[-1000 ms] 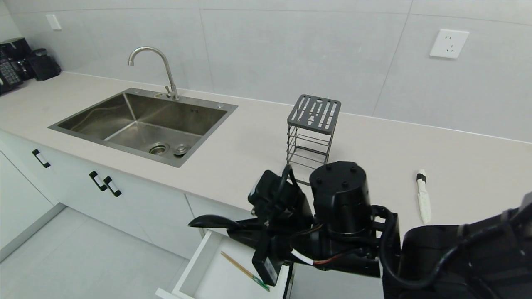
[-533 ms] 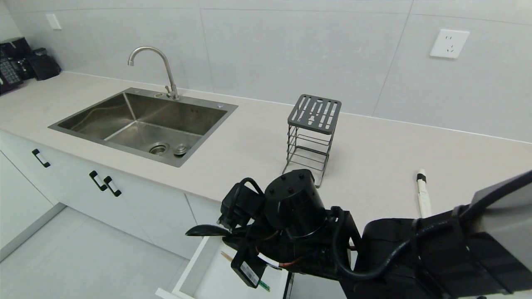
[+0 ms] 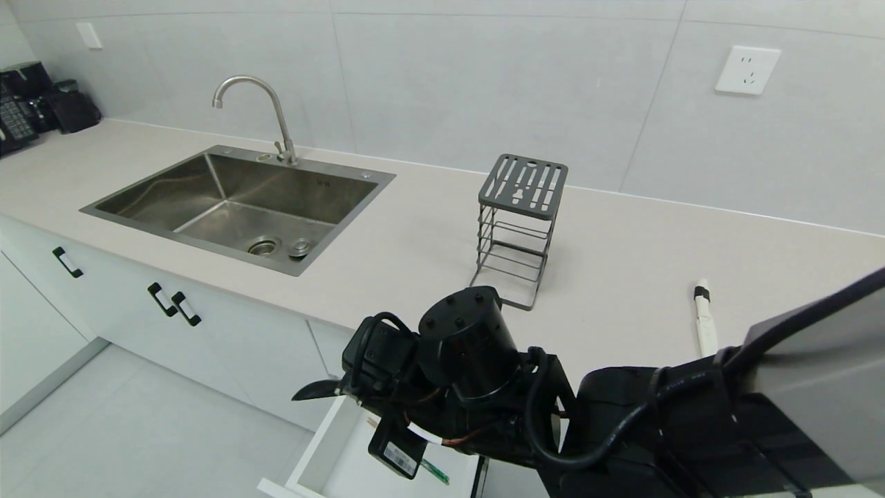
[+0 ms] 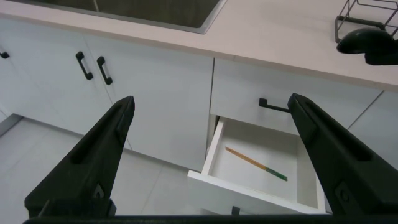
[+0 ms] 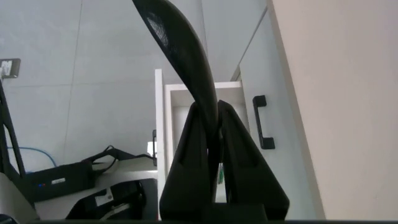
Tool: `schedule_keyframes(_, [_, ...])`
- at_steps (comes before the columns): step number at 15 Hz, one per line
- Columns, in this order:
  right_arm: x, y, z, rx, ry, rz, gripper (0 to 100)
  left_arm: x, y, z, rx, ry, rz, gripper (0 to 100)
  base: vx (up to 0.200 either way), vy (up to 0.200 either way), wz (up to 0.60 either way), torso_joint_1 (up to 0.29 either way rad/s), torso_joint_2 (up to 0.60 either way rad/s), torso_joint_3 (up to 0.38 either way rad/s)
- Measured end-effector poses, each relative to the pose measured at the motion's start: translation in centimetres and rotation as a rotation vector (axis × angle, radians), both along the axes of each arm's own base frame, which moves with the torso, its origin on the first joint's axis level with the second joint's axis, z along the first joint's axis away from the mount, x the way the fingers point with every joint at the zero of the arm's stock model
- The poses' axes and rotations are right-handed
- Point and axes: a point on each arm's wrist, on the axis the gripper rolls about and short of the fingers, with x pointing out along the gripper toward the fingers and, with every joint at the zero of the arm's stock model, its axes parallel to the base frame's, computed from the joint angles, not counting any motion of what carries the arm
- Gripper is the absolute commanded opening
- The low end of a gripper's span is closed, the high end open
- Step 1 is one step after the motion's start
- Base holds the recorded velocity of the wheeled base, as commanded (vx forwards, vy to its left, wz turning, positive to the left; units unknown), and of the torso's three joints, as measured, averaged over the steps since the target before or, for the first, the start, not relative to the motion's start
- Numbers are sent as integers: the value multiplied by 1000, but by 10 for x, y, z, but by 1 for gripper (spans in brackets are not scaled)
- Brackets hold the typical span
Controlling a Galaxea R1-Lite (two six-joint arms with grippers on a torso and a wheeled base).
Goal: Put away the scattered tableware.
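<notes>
A black spoon [image 3: 314,391] is held level above the front left corner of the open white drawer [image 3: 325,449], with my right gripper [image 3: 358,394] shut on its handle. The right wrist view shows the spoon bowl [image 5: 180,50] sticking out past the shut fingers [image 5: 239,162], with the drawer [image 5: 163,112] below. A chopstick with a green end [image 4: 256,163] lies in the drawer [image 4: 211,158]. My left gripper [image 4: 211,149] points nearly level, open and held back from the drawer, holding nothing. A white knife [image 3: 704,321] lies on the counter at the right.
A dark wire rack [image 3: 518,228] stands mid-counter behind the right arm. The steel sink [image 3: 235,207] with its tap is at the left. Closed cabinet doors with black handles [image 3: 173,308] sit beside the drawer. A wall socket [image 3: 747,69] is at the upper right.
My right arm has swung left and lowered, carrying the spoon a little way to above the drawer's front left corner. The rack is now uncovered.
</notes>
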Motion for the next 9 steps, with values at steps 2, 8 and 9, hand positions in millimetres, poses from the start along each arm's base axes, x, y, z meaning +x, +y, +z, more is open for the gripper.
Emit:
schedule_keyframes(2, [3, 4, 0, 18, -21, 8, 0, 0, 0, 0, 0, 0, 0, 100, 0, 0, 0, -51, 122, 61])
schedule_keyframes(8, [2, 20, 6, 57, -39, 32, 0, 0, 0, 0, 0, 1, 0, 100, 0, 0, 0, -182, 363, 179])
schedule_keyframes(9, [2, 23, 7, 62, -40, 35, 0, 0, 0, 0, 0, 1, 0, 100, 0, 0, 0, -266, 535, 266])
